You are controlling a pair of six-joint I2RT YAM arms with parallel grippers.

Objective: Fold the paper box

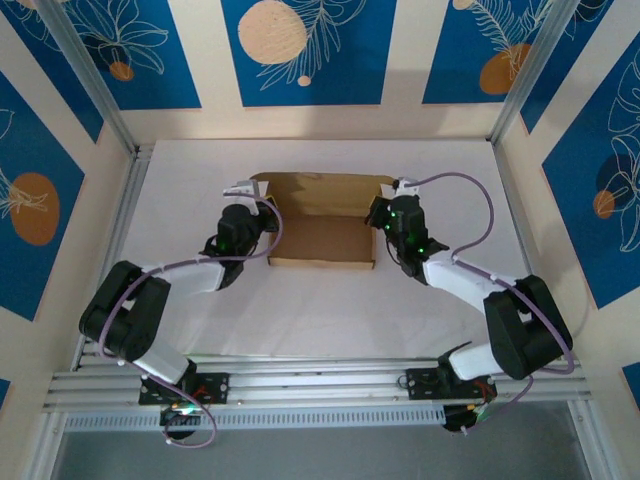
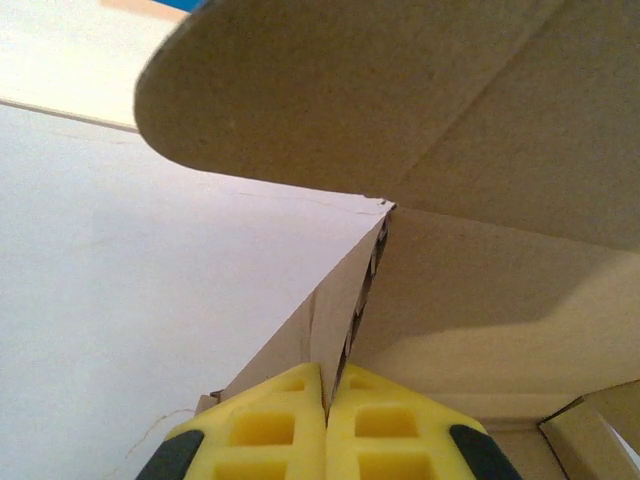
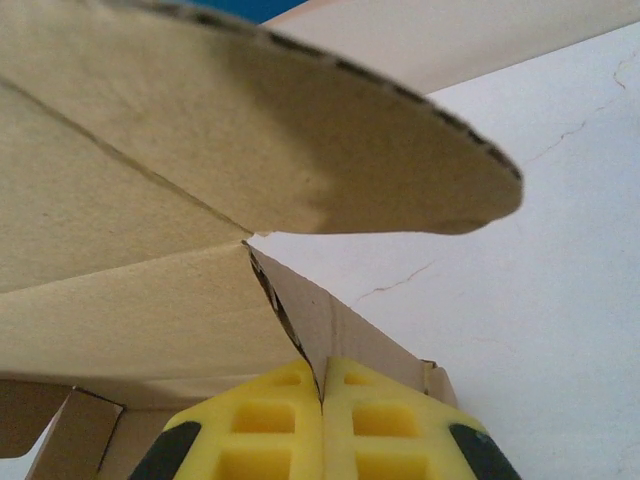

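Paper box (image 1: 322, 240), plain brown cardboard die-cut mailer: my left gripper (image 2: 326, 385) has its yellow pads (image 2: 265, 430) clamped on the raised lid's left side flap, and my right gripper (image 3: 322, 385) pinches the lid's right side flap the same way. A rounded flap (image 2: 350, 90) overhangs each grip. Box sits mid-table, long axis left-right, open side up, tall panel at the far edge. White tabletop (image 1: 320, 310) shows on every side; aluminium rail (image 1: 320, 385) on the near edge is well apart.
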